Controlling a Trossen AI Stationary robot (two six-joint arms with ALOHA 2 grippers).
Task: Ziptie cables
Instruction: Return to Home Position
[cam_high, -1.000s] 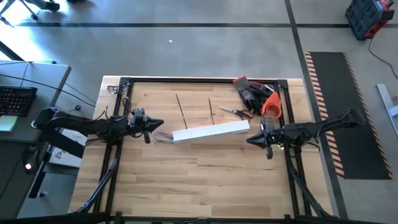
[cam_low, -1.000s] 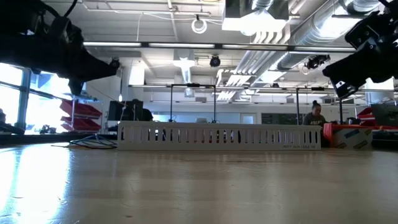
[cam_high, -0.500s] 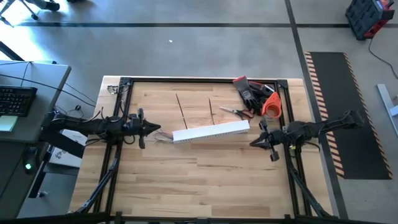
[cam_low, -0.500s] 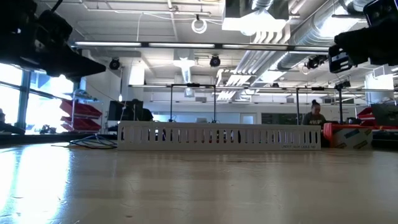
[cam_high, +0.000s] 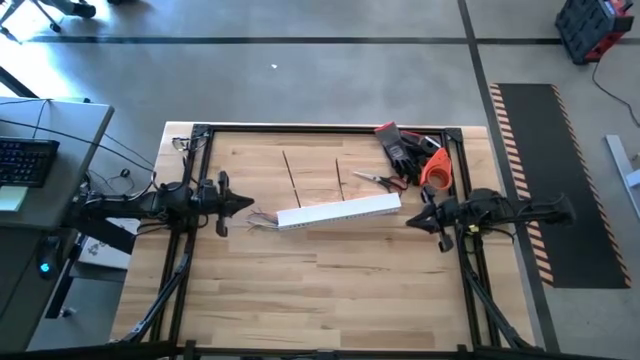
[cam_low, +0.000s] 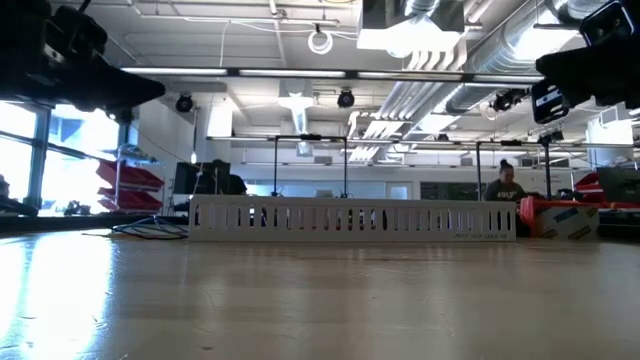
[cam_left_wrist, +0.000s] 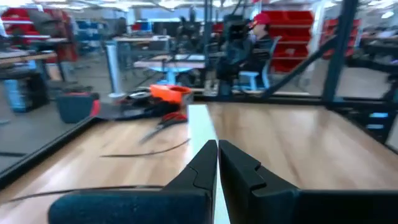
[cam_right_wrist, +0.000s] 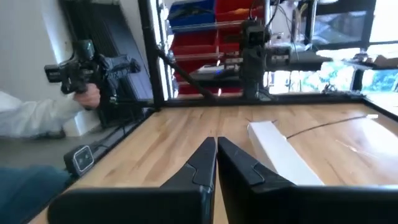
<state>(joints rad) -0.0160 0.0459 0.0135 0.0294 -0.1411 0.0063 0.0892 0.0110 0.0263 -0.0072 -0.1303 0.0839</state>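
Note:
The cables (cam_high: 262, 220) lie on the table, sticking out of the left end of the white slotted channel (cam_high: 340, 211); in the low view the cables (cam_low: 150, 228) lie left of that channel. Two black zipties (cam_high: 291, 175) (cam_high: 340, 178) lie flat behind the channel. My left gripper (cam_high: 250, 203) is shut and empty, above the table just left of the cables, and it also shows in the left wrist view (cam_left_wrist: 217, 146). My right gripper (cam_high: 408, 220) is shut and empty, right of the channel's right end, and it also shows in the right wrist view (cam_right_wrist: 216, 142).
Scissors (cam_high: 378, 180), dark gloves (cam_high: 400, 145) and an orange tool (cam_high: 437, 168) lie at the table's far right corner. A black frame (cam_high: 200, 130) runs around the table. A person's hand (cam_right_wrist: 93, 96) holds a controller beyond the table. Bare wood lies near the front edge.
My left gripper has drawn back toward the table's left edge and my right gripper toward the right edge. Both have risen and tipped from slanting down to about level. Both stay shut. The channel, cables and zipties have not moved.

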